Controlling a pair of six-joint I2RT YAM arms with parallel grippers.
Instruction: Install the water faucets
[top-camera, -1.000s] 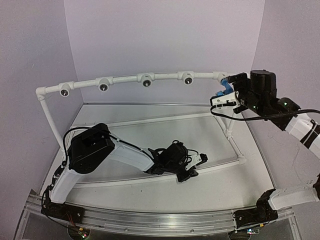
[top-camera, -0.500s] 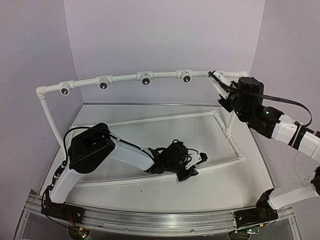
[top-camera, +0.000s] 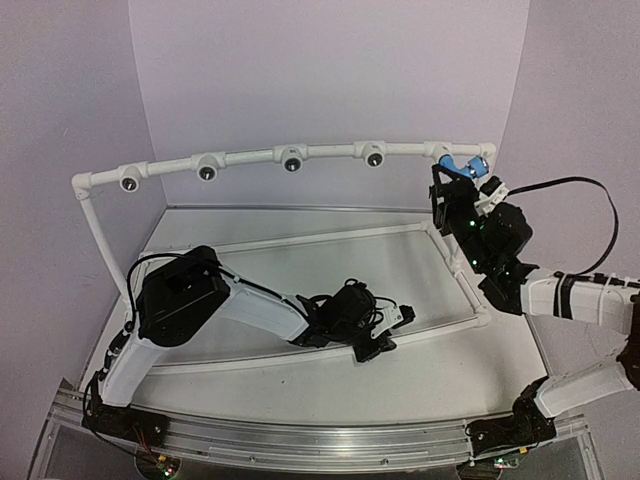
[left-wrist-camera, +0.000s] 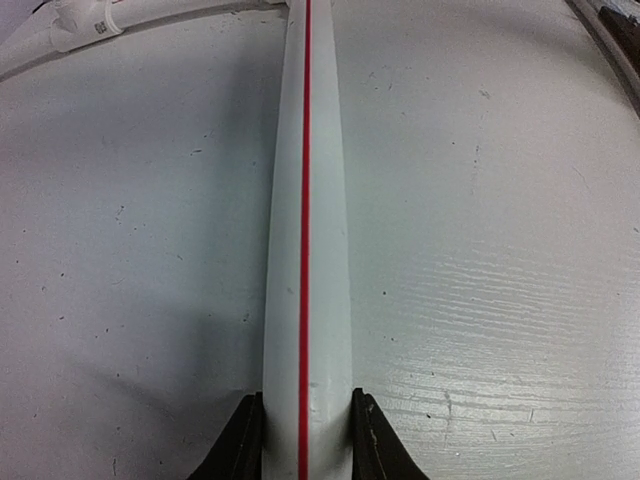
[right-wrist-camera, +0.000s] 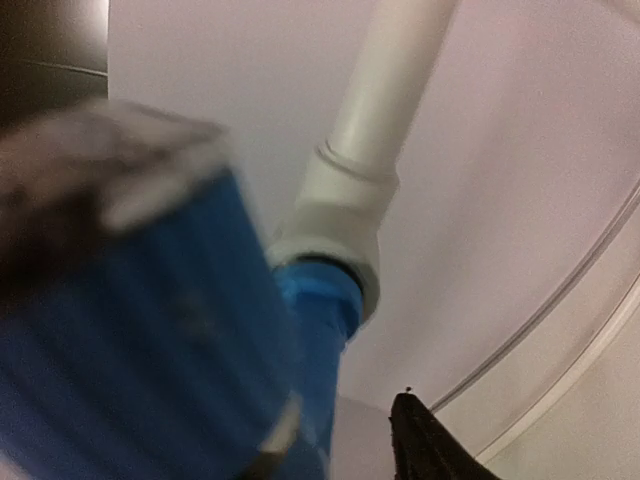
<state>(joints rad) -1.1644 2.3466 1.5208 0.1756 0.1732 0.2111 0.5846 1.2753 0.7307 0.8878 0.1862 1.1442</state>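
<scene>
One bright-blue water faucet (top-camera: 460, 165) sticks out of the last white tee at the right end of the raised pipe (top-camera: 250, 157). In the right wrist view the faucet (right-wrist-camera: 150, 340) fills the left side, blurred, with its stem seated in the tee (right-wrist-camera: 335, 215). My right gripper (top-camera: 463, 192) sits just under and around the faucet, open. Its one visible dark fingertip (right-wrist-camera: 415, 440) stands apart from the stem. My left gripper (top-camera: 385, 335) (left-wrist-camera: 307, 425) is shut on the white pipe with a red stripe (left-wrist-camera: 305, 200) lying on the table.
Several white tees with dark round openings, such as the middle one (top-camera: 292, 160), line the raised pipe. Uprights stand at the left (top-camera: 100, 240) and right (top-camera: 460, 250). A floor pipe frame (top-camera: 300, 240) and an aluminium rail (top-camera: 300, 440) cross the table.
The right arm swung down from the pipe's end to just below the faucet, which shows again. Its jaws closed, then parted. The left arm has not moved.
</scene>
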